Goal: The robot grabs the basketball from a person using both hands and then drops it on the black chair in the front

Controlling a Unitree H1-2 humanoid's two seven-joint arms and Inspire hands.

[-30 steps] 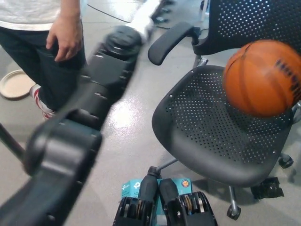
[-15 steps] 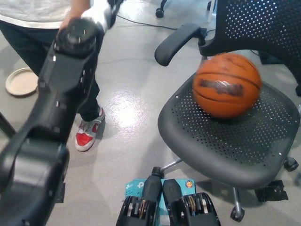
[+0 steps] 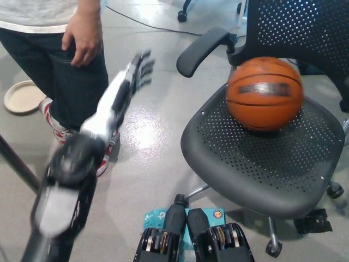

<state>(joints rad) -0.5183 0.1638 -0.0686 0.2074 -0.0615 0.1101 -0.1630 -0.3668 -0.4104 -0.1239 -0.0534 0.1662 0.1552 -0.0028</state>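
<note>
Basketball [image 3: 264, 93] settled on black chair [image 3: 262, 158], left hand [image 3: 139, 68] now extended, fingers released.

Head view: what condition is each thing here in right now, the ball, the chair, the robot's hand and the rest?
basketball: resting on the seat, held by nothing.
black chair: upright, carrying the ball.
left hand: open, fingers spread, raised over the floor, empty.
right hand: not in view.
person's hand: hanging loose by the hip, empty.
round plate: lying flat on the floor.

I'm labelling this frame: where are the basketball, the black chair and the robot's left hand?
basketball [image 3: 264, 93]: head view, middle of the ball.
black chair [image 3: 262, 164]: head view, bare perforated seat.
left hand [image 3: 139, 69]: head view, middle of the hand.
</note>
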